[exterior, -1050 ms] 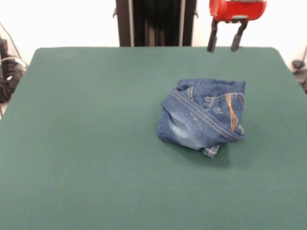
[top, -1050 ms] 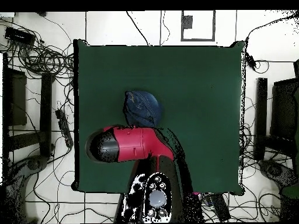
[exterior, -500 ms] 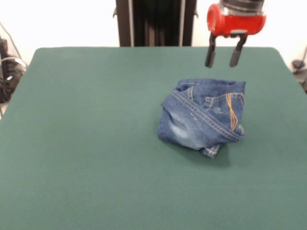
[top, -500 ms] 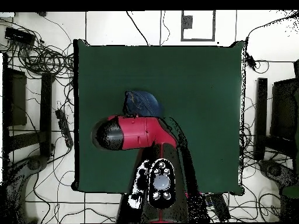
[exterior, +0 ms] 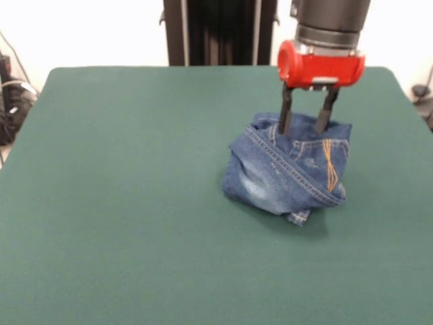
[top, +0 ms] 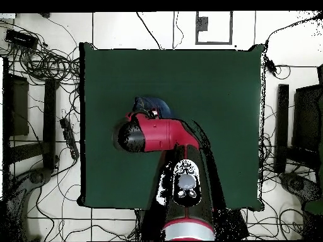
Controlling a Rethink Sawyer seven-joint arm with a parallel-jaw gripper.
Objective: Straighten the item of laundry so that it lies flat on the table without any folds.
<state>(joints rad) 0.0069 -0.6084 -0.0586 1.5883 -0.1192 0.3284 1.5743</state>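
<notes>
The red-collared gripper with two dark, slim fingers hangs in the upper right of the front view, its fingers spread apart with a clear gap between them and nothing pinched; their tips reach down to the top rear edge of the crumpled pair of blue denim jeans, touching or just above the cloth, which of the two cannot be told. The jeans sit as a compact, rumpled bundle right of centre in the front view, resting on the large rectangular table covered in dark green felt-like cloth. The denim is folded over itself several times: a pale, faded whitish patch shows on the lower left of the bundle, a stitched seam runs diagonally across its middle, and orange stitching in crossing lines marks a pocket on the right side. A small frayed-looking corner sticks out at the bundle's lower edge. The legs are not laid out; the whole garment is gathered into one heap. In the overhead view the red and black robot arm lies across the left-centre of the green table and covers most of the jeans, so only a dark blue rounded edge shows just above the arm's red casing.
</notes>
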